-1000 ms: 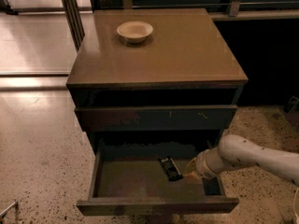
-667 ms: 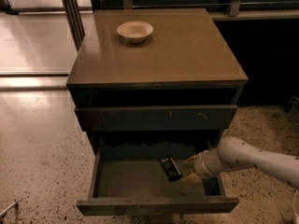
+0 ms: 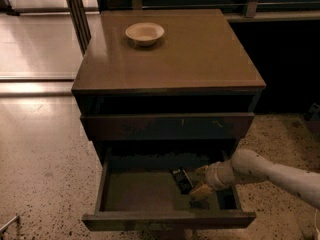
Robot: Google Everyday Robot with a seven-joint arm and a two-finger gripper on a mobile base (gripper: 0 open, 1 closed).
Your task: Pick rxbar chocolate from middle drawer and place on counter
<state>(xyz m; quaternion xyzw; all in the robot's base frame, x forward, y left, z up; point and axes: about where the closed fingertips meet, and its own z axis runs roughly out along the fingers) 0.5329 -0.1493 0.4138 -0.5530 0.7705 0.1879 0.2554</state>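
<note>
Subject: cabinet with one drawer pulled out, arm reaching in from the right.

1. The gripper (image 3: 197, 181) is inside the open middle drawer (image 3: 167, 219), low over its right half, at the end of a pale arm (image 3: 272, 173) that enters across the drawer's right side.
2. Jaws: spread. Two yellowish fingers (image 3: 201, 171) show, one toward the back of the drawer and one toward its front, with a dark gap between them. Nothing is pinched.
3. The chocolate bar (image 3: 182, 180), a small flat black packet, lies on the dull drawer floor just to the left of the jaw opening, directly ahead of the fingertips. Its long side runs roughly front to back, slightly slanted. Whether the fingertips touch its right edge cannot be determined; the bar is not between the jaws.
4. The left part of the drawer floor, on the far side of the bar from the jaws, shows only bare floor.
5. Above the jaws sits a closed drawer front (image 3: 165, 126) with pale scratch marks, and above that the counter (image 3: 195, 59), a glossy tan slab.
6. A small white bowl (image 3: 144, 33) stands on the counter's far left part, well apart from the jaws.
7. The cabinet stands on a speckled floor (image 3: 45, 159).
</note>
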